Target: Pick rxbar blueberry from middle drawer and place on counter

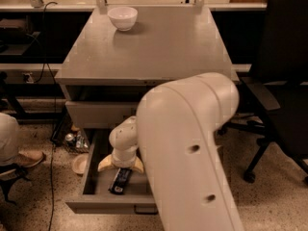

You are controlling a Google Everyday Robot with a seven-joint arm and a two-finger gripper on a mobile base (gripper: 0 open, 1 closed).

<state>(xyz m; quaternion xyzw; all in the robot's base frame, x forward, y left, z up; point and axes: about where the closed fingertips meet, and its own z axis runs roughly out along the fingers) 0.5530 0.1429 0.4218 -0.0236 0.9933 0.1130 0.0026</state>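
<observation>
The middle drawer (90, 166) is pulled open at the bottom of the grey cabinet. The rxbar blueberry (120, 181) lies flat on the drawer floor, dark with pale markings, its long side running front to back. My gripper (121, 166) reaches down into the drawer just above the bar's far end. Its cream fingers (104, 165) are spread apart to either side, and it holds nothing. The counter (154, 47) is the broad grey cabinet top above. My large white arm covers the drawer's right part.
A white bowl (122, 17) stands at the counter's back left. A shallower drawer front (96, 113) sits above the open drawer. A black office chair (281, 90) stands at the right. Small items (77, 150) lie on the floor left of the drawer, and a shoe (29, 158) shows at far left.
</observation>
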